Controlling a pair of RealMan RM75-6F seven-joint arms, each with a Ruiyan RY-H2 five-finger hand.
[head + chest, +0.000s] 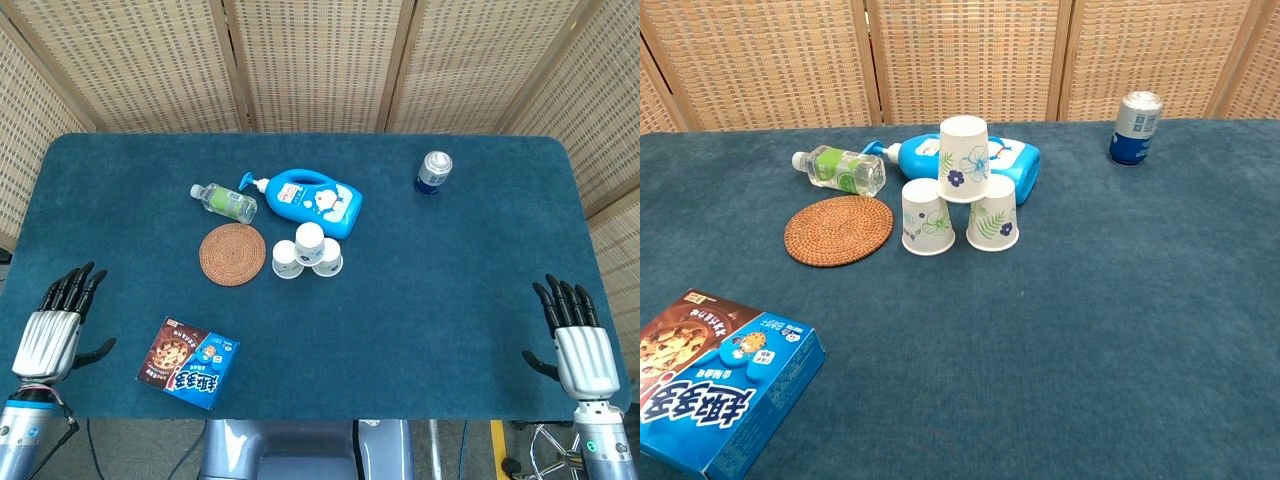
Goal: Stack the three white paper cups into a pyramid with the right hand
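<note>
Three cups (308, 250), from the head view: clustered mid-bench, just right of a coaster (232, 254) and in front of a blue bottle (310, 201). Hard to read as a stack from above, only three white rims close together. Right hand (578, 345) parked at the near right edge of the bench (450, 300), well apart from the cups, fingers spread and holding nothing. Left hand (55, 326) likewise at the near left edge, fingers apart, empty. Also a small clear bottle (224, 202), a can (433, 171) at the far right, a snack box (188, 363) near the left hand.

From the chest view: pyramid plain to see, two cups (960, 221) upside down side by side on the bench, a third (963, 159) upside down on top, bridging both and sitting upright. No hands visible here. Coaster (838, 229), can (1135, 127) and box (710, 385) also shown.

Judged complete: all three stacked, nothing left but keeping clear.
</note>
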